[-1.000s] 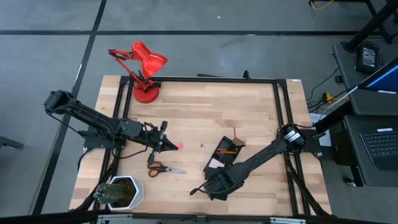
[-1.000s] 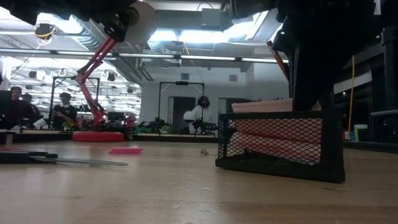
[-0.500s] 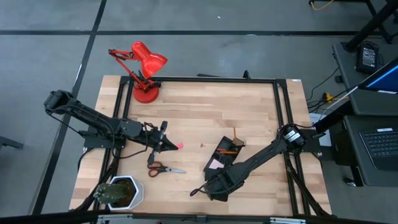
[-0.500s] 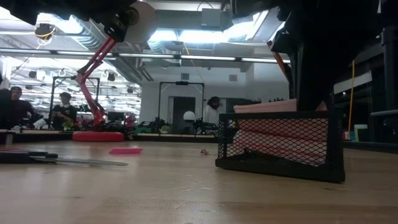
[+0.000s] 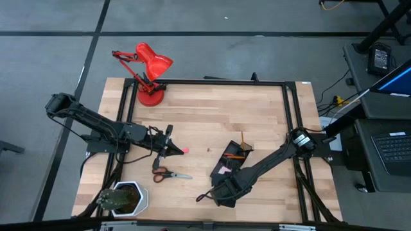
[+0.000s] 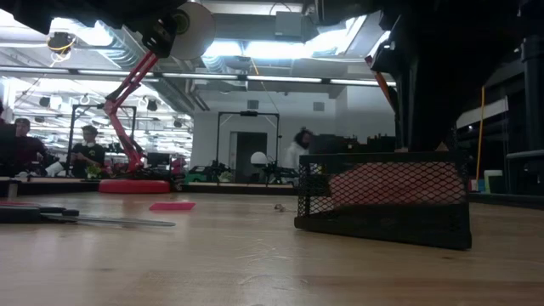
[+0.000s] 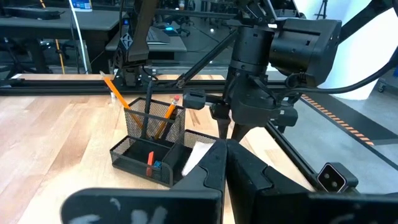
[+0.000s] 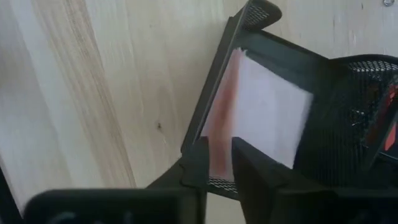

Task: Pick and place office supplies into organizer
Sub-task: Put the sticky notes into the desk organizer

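Right gripper (image 5: 226,186): you have it over the organizer's near end, fingers (image 8: 249,163) slightly parted, gripping nothing.
Sticky-note pad (image 8: 264,115): lies flat inside the mesh organizer (image 5: 229,160).
Scissors (image 5: 168,173): on the table, left of the organizer.
Left gripper (image 5: 172,149): your fingers are closed, empty, high above the table.

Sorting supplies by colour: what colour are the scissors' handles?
Red; the scissors show best in the high view.
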You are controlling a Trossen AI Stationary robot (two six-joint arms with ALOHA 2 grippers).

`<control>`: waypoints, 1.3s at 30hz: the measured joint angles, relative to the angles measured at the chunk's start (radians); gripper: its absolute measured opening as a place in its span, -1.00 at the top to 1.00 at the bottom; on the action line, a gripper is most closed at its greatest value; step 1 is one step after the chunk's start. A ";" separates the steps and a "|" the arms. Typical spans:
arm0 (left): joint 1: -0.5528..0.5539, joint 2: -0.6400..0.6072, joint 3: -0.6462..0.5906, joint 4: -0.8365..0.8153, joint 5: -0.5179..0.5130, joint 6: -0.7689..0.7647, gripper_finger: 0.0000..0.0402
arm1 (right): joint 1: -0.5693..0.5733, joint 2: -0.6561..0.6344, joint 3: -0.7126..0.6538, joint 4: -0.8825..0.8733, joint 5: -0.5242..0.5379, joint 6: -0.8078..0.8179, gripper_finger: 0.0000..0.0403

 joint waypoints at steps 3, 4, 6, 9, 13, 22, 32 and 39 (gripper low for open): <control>0.000 0.000 0.000 0.000 0.000 0.000 0.97 | -0.006 0.010 0.000 0.000 -0.003 0.000 0.54; 0.000 0.000 0.000 0.000 0.000 0.001 0.97 | -0.009 0.019 0.000 0.000 -0.011 0.000 0.51; 0.000 0.000 0.000 0.000 0.000 0.001 0.97 | -0.017 0.043 0.000 -0.003 -0.036 -0.002 0.49; 0.000 0.000 0.000 0.000 0.000 0.001 0.97 | -0.027 0.068 -0.001 -0.008 -0.052 -0.012 0.52; 0.000 0.000 0.000 -0.002 0.000 0.001 0.97 | -0.032 0.084 0.001 -0.032 -0.072 -0.060 0.66; 0.000 0.000 0.000 -0.009 0.000 0.002 0.97 | -0.033 0.064 0.054 -0.056 -0.082 -0.056 0.98; 0.000 0.000 0.000 -0.009 0.000 0.002 0.97 | -0.033 0.064 0.102 -0.059 -0.079 -0.060 0.83; 0.000 0.000 0.000 -0.011 0.000 -0.001 0.97 | -0.033 0.064 0.102 -0.060 -0.080 -0.053 0.82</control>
